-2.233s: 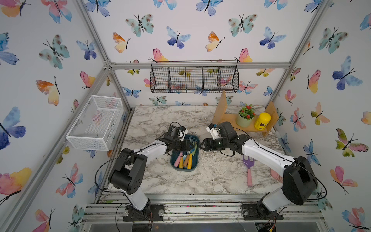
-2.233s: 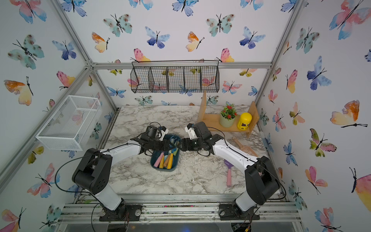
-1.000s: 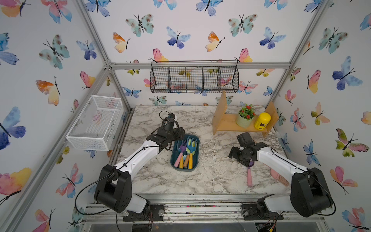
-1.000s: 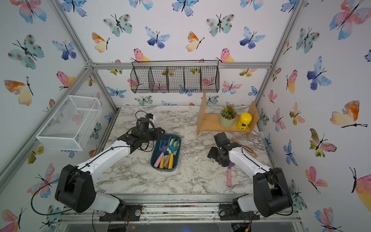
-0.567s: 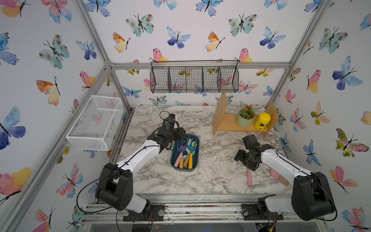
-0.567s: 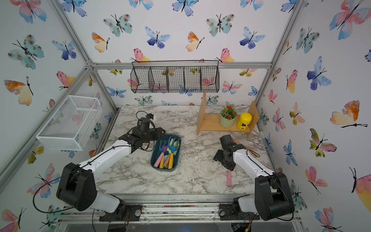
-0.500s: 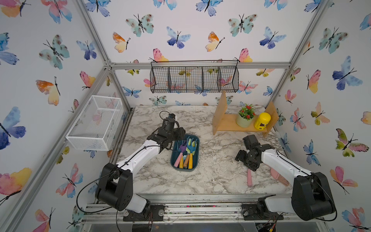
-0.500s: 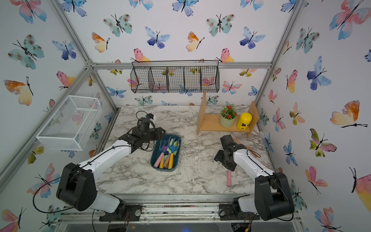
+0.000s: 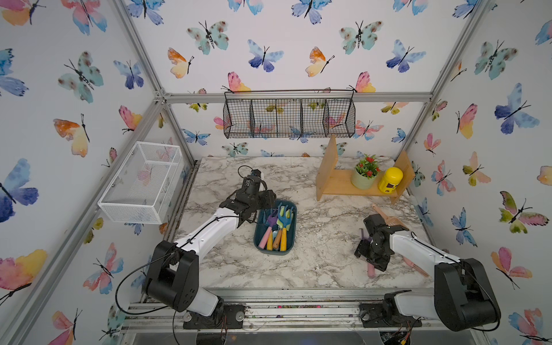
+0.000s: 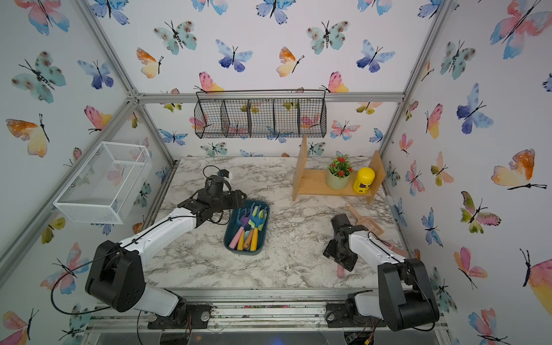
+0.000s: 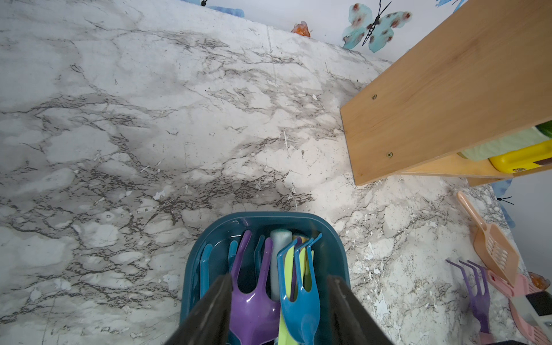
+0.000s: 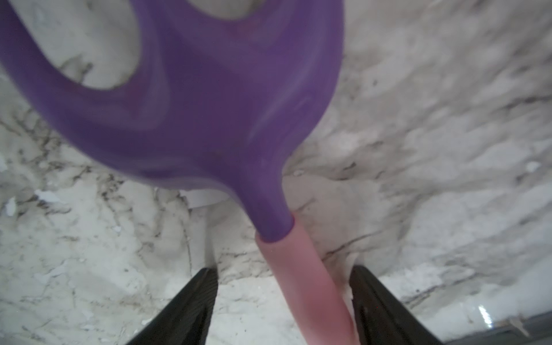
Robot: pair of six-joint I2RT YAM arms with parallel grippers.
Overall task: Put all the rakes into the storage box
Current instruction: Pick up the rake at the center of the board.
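Right claw (image 12: 283,270): your jaws stand apart on either side of the rake's pink handle. Bare marble shows between one finger and the handle, so nothing is clamped.
Rake (image 12: 209,104): it lies flat on the marble table (image 9: 322,239), directly beneath your right claw. The handle passes between the fingers, closer to one than the other. The purple pronged head sits just ahead of the fingertips. In the top right view only the handle's end pokes out from under the claw.
Left claw (image 11: 279,280): your jaws are parted to a middling width and hover over one end of the storage box. They grip nothing that you can see.
Storage box (image 9: 294,227): it is well apart from your right claw, across open marble, and right under your left claw's fingertips. It holds toy tools (image 11: 254,310) with purple, blue and green heads.
Scoop (image 9: 388,219): this peach-coloured piece lies on the marble close beside your right claw, apart from the rake.
Shelf (image 9: 328,170): the wooden shelf stands well beyond your right claw and carries a plant pot (image 9: 363,180) and a yellow jar (image 9: 389,179).
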